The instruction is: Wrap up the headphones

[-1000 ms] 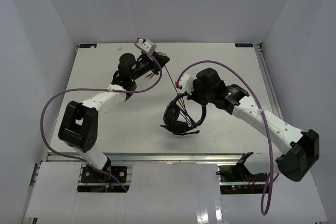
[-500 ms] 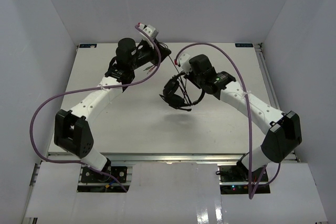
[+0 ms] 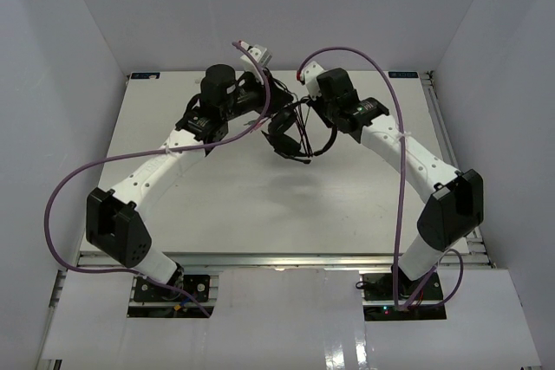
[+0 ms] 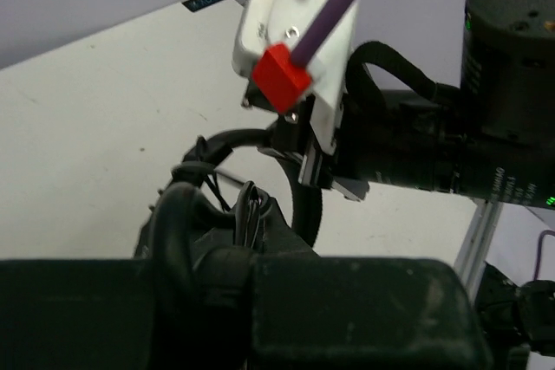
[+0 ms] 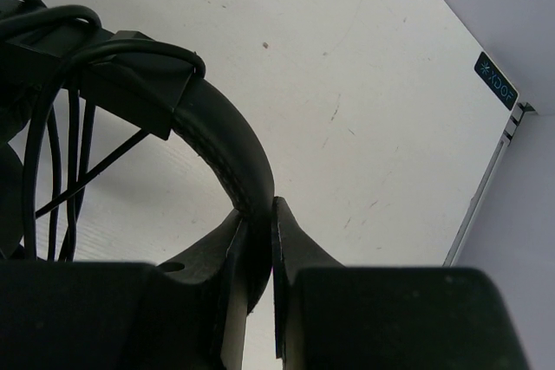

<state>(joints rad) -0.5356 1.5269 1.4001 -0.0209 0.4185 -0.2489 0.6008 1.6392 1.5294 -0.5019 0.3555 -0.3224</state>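
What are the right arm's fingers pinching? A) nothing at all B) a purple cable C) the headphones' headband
C: the right wrist view shows the fingers clamped on the curved black headband of the headphones.

Near table (image 3: pixel 260 210) open; headphones (image 3: pixel 284 140) far-centre obstacle

The white table (image 3: pixel 243 205) bears faint scuff marks and a small label (image 3: pixel 404 74) at each far corner.
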